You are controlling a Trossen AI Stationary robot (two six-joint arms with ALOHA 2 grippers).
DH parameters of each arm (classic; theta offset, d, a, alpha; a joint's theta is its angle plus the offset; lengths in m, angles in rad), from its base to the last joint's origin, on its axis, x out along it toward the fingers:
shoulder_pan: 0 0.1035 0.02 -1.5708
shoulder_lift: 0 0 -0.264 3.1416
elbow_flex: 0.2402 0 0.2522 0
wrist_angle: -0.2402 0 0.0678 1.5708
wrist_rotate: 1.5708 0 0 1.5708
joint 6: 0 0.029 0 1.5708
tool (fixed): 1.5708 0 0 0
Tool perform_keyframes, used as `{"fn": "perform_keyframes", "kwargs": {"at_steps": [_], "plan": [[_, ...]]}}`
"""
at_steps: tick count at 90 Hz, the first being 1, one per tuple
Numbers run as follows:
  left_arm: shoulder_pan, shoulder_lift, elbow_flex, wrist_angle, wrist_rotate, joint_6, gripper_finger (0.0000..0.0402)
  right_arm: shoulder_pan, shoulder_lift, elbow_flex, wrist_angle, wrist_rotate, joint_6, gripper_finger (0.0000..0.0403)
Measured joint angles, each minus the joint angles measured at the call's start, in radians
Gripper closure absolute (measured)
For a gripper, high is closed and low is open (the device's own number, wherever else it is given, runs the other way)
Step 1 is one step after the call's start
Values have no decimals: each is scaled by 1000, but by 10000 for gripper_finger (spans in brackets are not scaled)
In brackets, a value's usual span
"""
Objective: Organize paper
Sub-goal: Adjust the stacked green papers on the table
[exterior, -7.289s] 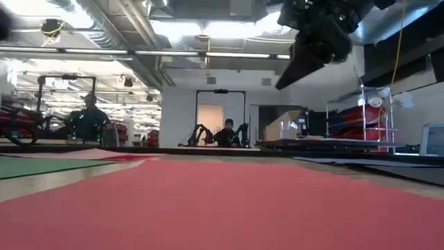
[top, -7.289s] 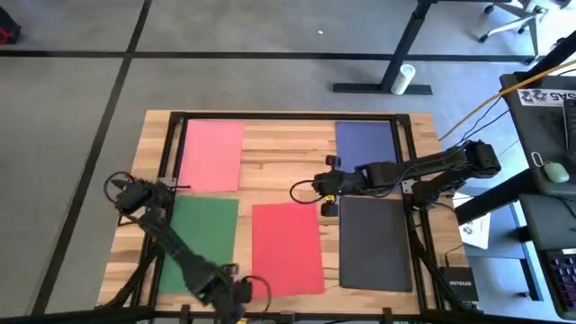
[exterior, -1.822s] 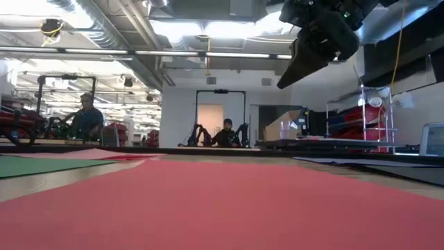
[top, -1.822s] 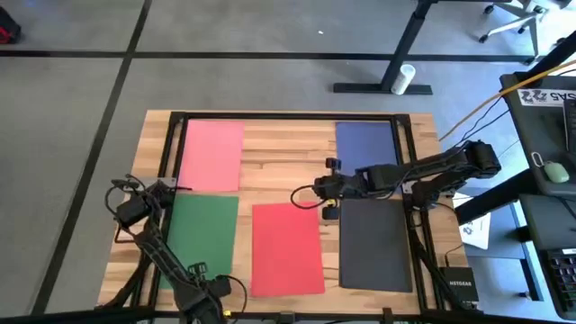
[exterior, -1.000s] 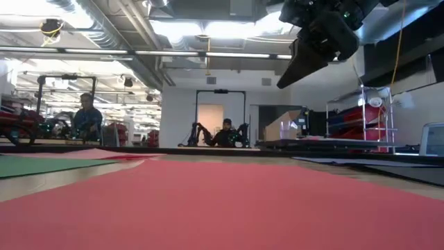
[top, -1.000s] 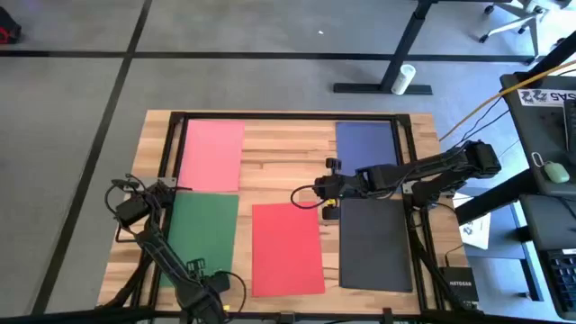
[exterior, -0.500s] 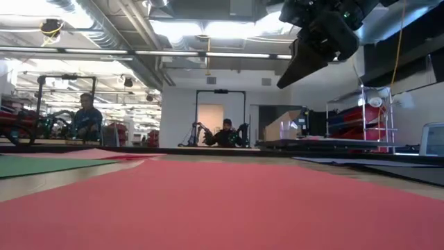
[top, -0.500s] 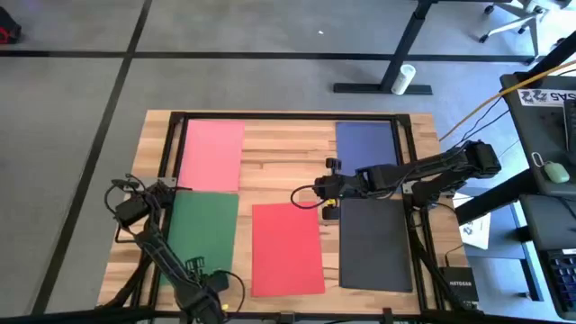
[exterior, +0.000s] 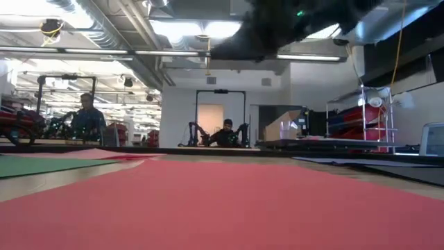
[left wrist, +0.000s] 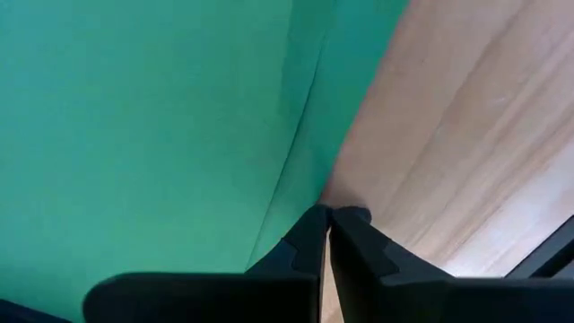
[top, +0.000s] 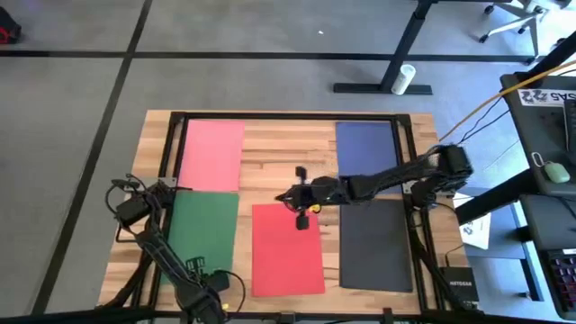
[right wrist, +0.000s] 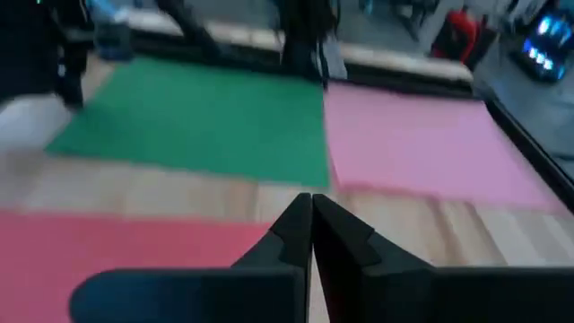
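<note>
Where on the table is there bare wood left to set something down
The widest bare patch lies between the pink sheet and the navy sheet, above the red sheet, though the right gripper hovers at its lower edge. A narrow strip runs between red and the green sheet. Red and the dark grey sheet leave only a slim gap.

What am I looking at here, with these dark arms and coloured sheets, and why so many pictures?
It is a robot with two arms at a wooden table, each ending in a two-finger gripper. One camera looks straight down, one sits at table height, and one rides on each wrist. Five sheets lie flat: pink paper, green paper, red paper, navy paper and dark grey paper. The right gripper, shut and empty, hovers over the red sheet's far edge. The left gripper, also shut, sits at the green sheet's edge.
</note>
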Motion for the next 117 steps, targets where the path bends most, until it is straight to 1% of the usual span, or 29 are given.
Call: {"fn": "perform_keyframes", "kwargs": {"at_steps": [5,13,18,27,40,53,63,72,81,117], "plan": [[0,0,0,0,0,6,402,0,72,32,33,-9,0,403],[0,0,0,1,-1,14,402,0,192,116,25,-14,-3,403],[0,0,0,2,-1,18,402,0,269,182,1,-9,-24,403],[0,0,0,3,-1,18,402,-1,386,323,-97,39,-71,403],[0,0,0,5,-1,11,402,-15,510,547,-266,36,-118,403],[1,0,0,6,-3,13,402,-28,612,743,-360,9,-156,403],[1,0,0,10,-2,19,402,-45,680,859,-426,-19,-162,403],[1,0,0,10,-3,29,402,-60,729,924,-468,-16,-181,403],[2,0,0,11,-2,30,402,-70,760,960,-493,-16,-189,403],[4,0,0,12,-1,38,402,-86,780,962,-495,-53,-190,403]]}}
